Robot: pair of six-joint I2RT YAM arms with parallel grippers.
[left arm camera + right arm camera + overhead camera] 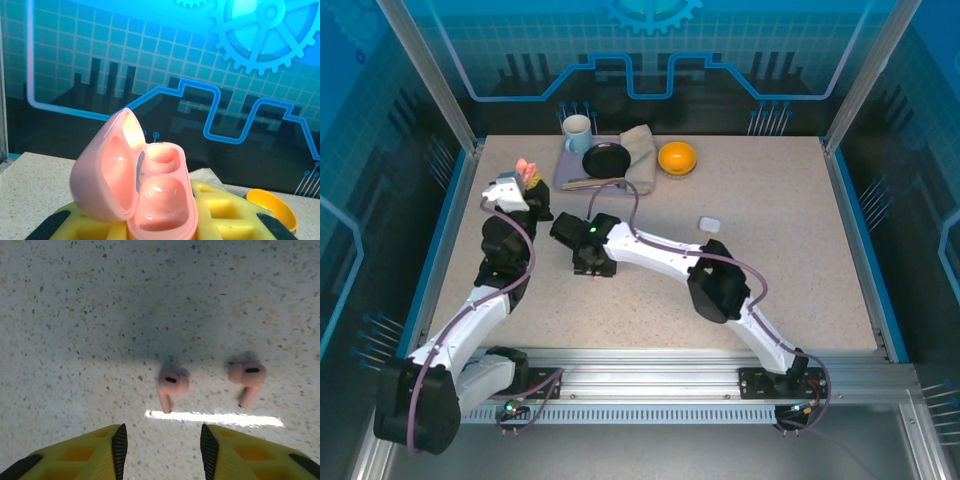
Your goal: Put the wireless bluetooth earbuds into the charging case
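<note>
Left gripper clamps an open salmon-pink charging case between its yellow fingers. The case's lid is swung to the left of the two wells. An orange bowl sits beyond the case, to its right. The right gripper points down at the speckled table, jaws apart and gripping nothing. One salmon-pink earbud lies on the tabletop just ahead of the gap between the jaws, stem toward the gripper. A second salmon-pink earbud lies near it, ahead of the right-hand finger. The two earbuds lie apart from each other and neither touches the fingers. In the overhead view, a white case rests on the table well to the right of this gripper, beside its arm.
</note>
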